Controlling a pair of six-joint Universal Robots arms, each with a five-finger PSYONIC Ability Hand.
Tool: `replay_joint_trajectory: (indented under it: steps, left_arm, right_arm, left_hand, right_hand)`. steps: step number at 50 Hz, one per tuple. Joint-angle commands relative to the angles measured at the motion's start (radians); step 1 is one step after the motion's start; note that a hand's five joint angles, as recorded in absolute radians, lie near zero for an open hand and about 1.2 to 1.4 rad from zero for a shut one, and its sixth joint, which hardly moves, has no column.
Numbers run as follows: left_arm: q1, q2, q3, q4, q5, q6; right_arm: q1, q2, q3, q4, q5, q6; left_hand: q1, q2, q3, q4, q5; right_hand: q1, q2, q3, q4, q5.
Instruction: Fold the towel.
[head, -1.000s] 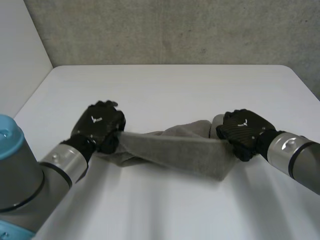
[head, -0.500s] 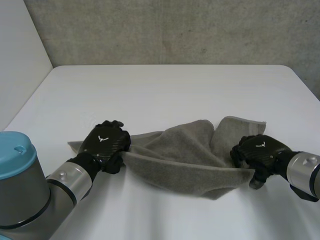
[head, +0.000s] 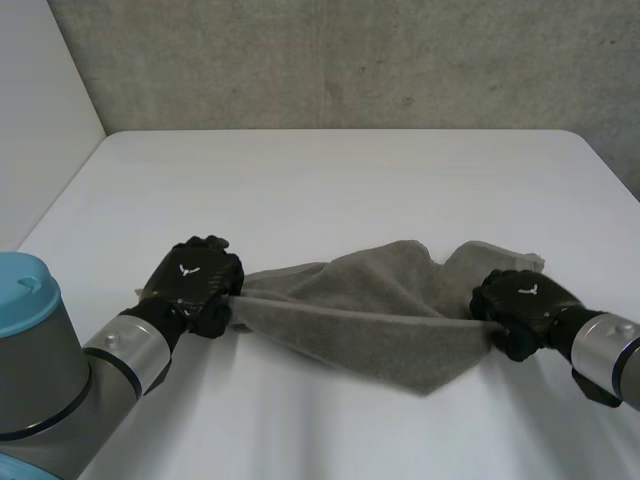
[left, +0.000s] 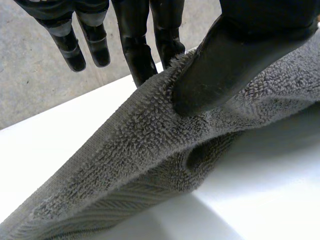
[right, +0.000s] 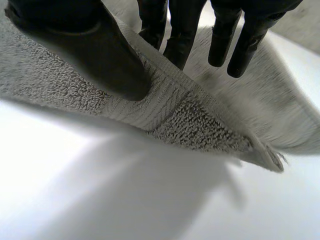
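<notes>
Over the worktop (head: 330, 180), the left robot hand (head: 195, 283) pinches one end of the grey towel (head: 370, 315) between thumb and fingers. The right robot hand (head: 520, 305) pinches the other end in the same way. The towel is stretched between them and sags in the middle; its farther part lies bunched on the worktop. The step in hand seems to be carrying the held edge over. Next, both hands probably must move together and lay this edge evenly.
</notes>
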Motion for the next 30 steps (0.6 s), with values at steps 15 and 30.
replay_joint_trajectory:
  steps: [15,30]
  left_arm:
    - [0.001,-0.202,0.05,0.043,-0.01,0.003]
    - [0.011,-0.18,0.015,0.034,-0.015,0.005]
  right_arm:
    - [-0.124,-0.149,-0.007,0.029,-0.08,0.089]
    - [-0.196,-0.159,-0.004,0.041,-0.11,0.089]
  left_hand:
    - [-0.292,-0.328,-0.052,-0.059,-0.315]
    - [-0.286,-0.323,-0.052,-0.059,-0.309]
  right_hand:
    - [0.077,0.074,-0.043,-0.076,0.054]
    - [0.077,0.074,-0.043,-0.076,0.054]
